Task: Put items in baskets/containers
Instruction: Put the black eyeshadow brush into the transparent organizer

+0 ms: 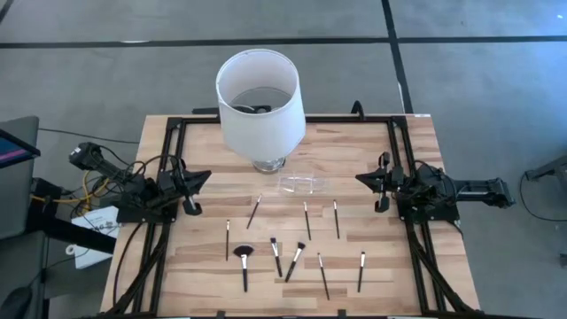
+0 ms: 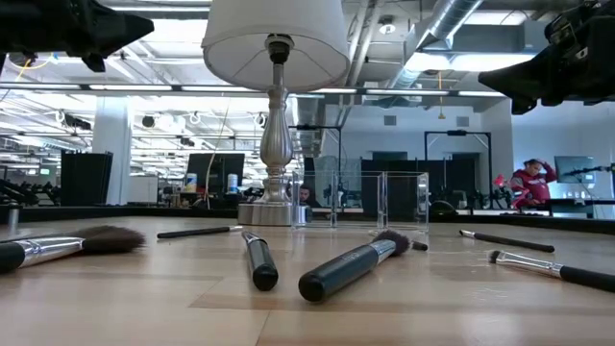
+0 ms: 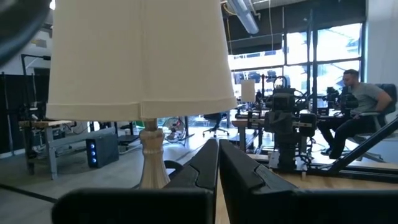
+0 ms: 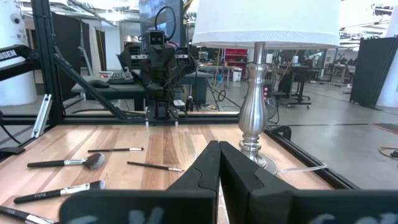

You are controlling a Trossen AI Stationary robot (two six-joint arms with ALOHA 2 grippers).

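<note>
Clear-plastic tray [image 1: 302, 184] sits by the lamp [image 1: 260, 105] — brushes [image 1: 282, 252] scattered; left gripper [image 1: 202, 178] and right gripper [image 1: 362, 179] clenched, empty.

Left gripper [image 1: 202, 180] at left table edge, raised, fingers pressed together, empty, pointing toward right arm. Right gripper [image 1: 363, 179] at right table edge, raised, fingers together, empty, facing left arm.
</note>
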